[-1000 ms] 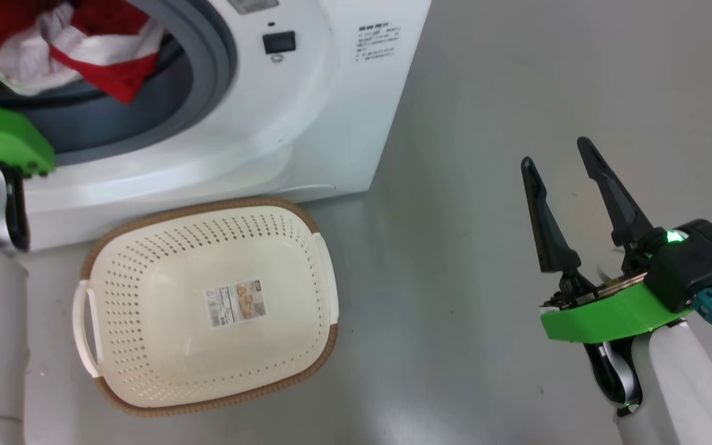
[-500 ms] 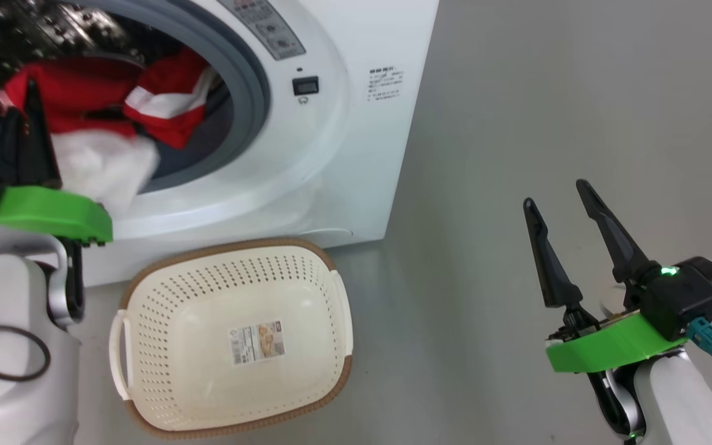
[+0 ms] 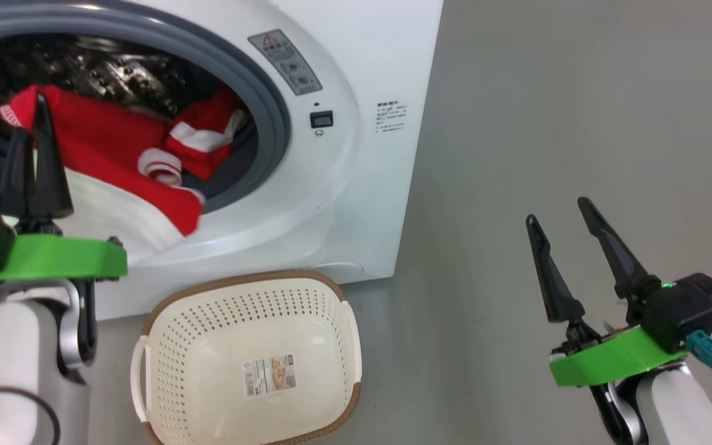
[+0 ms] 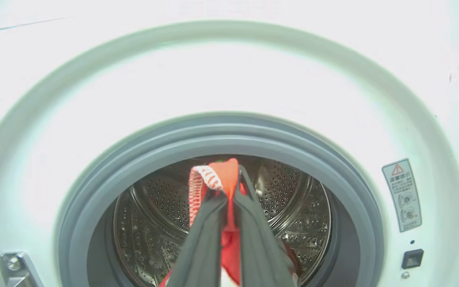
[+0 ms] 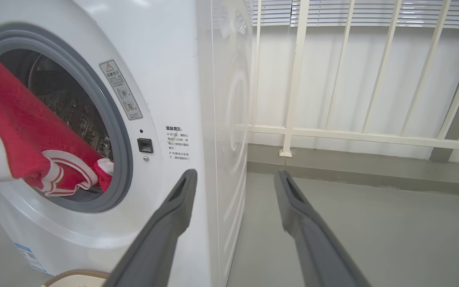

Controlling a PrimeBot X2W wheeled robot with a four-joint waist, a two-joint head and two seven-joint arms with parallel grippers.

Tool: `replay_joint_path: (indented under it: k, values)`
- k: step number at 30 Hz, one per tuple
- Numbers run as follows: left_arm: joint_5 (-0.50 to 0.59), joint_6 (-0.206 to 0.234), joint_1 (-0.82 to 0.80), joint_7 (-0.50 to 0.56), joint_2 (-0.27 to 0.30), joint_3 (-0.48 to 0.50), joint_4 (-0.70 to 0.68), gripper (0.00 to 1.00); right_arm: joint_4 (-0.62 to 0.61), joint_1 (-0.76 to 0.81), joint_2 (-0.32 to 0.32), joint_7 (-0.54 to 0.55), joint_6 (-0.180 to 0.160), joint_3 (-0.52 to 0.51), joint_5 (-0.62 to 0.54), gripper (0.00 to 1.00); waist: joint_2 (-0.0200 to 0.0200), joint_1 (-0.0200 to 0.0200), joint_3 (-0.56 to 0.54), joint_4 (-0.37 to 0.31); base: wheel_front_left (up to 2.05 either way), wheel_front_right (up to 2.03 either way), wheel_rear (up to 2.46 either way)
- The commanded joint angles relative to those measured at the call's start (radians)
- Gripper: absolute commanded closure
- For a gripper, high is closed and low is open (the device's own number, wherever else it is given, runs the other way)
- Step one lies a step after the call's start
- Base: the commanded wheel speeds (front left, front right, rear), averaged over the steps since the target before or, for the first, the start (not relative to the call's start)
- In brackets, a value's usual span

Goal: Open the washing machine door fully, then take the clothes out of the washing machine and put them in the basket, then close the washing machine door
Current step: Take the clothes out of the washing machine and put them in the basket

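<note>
Pinching the red clothes [image 3: 109,145] at the rim of the washing machine [image 3: 356,185], the left claw [image 3: 31,123] is clamped on them. The basket [image 3: 195,346] sits on the floor [image 3: 578,93] below. The right claw [image 3: 555,209] gapes wide, well apart from the machine's right edge.

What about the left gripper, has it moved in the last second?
Yes. Judged against the grey rubber ring of the washing machine, the left gripper has drawn back out of the opening toward the robot, shut on the red garment.
</note>
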Motion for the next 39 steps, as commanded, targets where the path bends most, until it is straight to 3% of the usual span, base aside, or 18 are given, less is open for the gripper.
replay_joint_path:
  k: [1,10,18,29,39]
  values:
    - [0.011,0.017,0.03,0.017,0.036,0.027,-0.082,1.0,-0.021,0.017,-0.002,-0.006,0.007,0.016,0.011,0.0,0.0,0.0,-0.027,-0.002,0.0,0.0,0.0]
    - [0.044,0.044,0.141,0.112,0.038,-0.005,-0.332,1.0,-0.015,0.036,-0.001,-0.006,0.007,0.007,0.013,0.0,0.0,0.0,-0.067,-0.003,0.0,0.0,0.0]
    - [0.022,0.044,0.213,0.164,0.017,-0.026,-0.398,1.0,-0.023,0.045,0.003,-0.006,0.007,-0.003,0.009,0.0,0.0,0.0,-0.064,0.002,0.0,0.0,0.0]
    - [-0.058,0.027,0.252,0.128,-0.037,-0.039,-0.188,1.0,-0.033,0.017,0.009,-0.006,0.007,0.002,0.007,0.0,0.0,0.0,0.011,-0.006,0.0,0.0,0.0]
    - [-0.143,-0.038,0.146,0.065,-0.072,-0.054,0.166,1.0,-0.035,-0.01,0.001,-0.006,0.007,0.0,0.001,0.0,0.0,0.0,0.093,-0.01,0.0,0.0,0.0]
